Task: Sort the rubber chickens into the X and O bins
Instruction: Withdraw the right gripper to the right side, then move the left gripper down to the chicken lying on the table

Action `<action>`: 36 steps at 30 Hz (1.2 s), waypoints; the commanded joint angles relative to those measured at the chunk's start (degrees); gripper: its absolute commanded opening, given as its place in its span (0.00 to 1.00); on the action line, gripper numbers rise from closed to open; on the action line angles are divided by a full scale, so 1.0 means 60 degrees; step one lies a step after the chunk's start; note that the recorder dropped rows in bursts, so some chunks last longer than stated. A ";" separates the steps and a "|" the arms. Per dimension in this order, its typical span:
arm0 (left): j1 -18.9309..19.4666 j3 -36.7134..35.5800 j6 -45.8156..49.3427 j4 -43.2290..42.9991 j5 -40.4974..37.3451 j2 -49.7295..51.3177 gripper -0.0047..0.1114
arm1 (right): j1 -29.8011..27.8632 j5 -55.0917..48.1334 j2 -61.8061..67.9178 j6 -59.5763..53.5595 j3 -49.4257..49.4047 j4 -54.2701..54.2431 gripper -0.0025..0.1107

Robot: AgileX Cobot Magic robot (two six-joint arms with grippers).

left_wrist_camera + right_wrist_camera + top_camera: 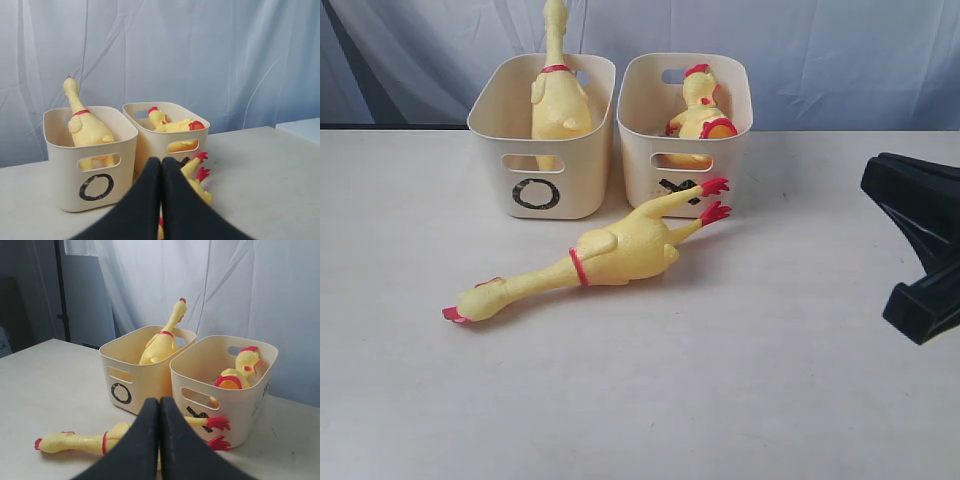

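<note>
Two cream bins stand side by side at the back of the table: the O bin (492, 150) on the left and the X bin (638, 160) on the right. One rubber chicken (560, 100) stands in the O bin with its neck sticking up. Another (700, 115) lies curled in the X bin. A third chicken (605, 258) lies on the table in front of the bins, red feet against the X mark and head toward the front left. My left gripper (161, 161) is shut and empty. My right gripper (160, 401) is also shut and empty. Both point at the bins.
A black part of the right arm (918, 240) hangs over the table's right side. A pale curtain (820, 50) closes off the back behind the bins. The table (640, 400) is a plain off-white surface.
</note>
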State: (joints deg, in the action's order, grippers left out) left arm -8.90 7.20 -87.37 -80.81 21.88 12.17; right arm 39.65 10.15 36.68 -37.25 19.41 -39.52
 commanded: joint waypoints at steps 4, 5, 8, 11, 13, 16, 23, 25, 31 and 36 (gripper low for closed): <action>0.0026 -0.0027 0.0210 -0.0235 0.0007 -0.0072 0.04 | -0.0045 -0.0055 -0.0062 -0.0018 -0.0040 -0.0031 0.01; 0.0026 -0.0027 0.0210 -0.0235 0.0007 -0.0072 0.04 | -0.0045 -0.0055 -0.0062 -0.0018 -0.0040 -0.0031 0.01; 0.0026 0.0045 0.0171 0.0865 -0.0131 -0.0072 0.04 | -0.0045 -0.0051 -0.0062 -0.0035 -0.0040 -0.0031 0.01; 0.0026 0.0108 0.0561 0.2654 0.0601 -0.0072 0.04 | -0.0045 -0.0051 -0.0062 -0.0035 -0.0040 -0.0031 0.01; 0.0026 0.0436 0.0876 0.2369 0.0310 0.0067 0.04 | -0.0045 -0.0051 -0.0062 -0.0035 -0.0040 -0.0031 0.01; 0.0026 0.1203 -0.0136 0.1346 -0.0022 0.0864 0.04 | -0.0045 -0.0051 -0.0062 -0.0035 -0.0040 -0.0031 0.01; 0.0026 0.2703 -0.2208 -0.2438 0.0512 0.3666 0.04 | -0.0045 -0.0070 -0.0062 -0.0033 -0.0040 -0.0031 0.01; 0.0026 0.3065 -0.2367 -0.3130 0.0967 0.4496 0.04 | -0.0045 -0.0070 -0.0062 -0.0033 -0.0040 -0.0031 0.01; 0.0026 0.3976 -0.2325 -0.3189 0.1734 0.6845 0.04 | -0.0045 -0.0070 -0.0062 -0.0033 -0.0040 -0.0031 0.01; 0.0026 0.4524 -0.1573 -0.3189 0.1605 0.8234 0.04 | -0.0045 -0.0070 -0.0062 -0.0033 -0.0040 -0.0031 0.01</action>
State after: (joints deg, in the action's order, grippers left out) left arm -8.90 32.41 -98.68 -99.94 32.01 57.70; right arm 39.65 9.71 36.68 -37.25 19.41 -39.63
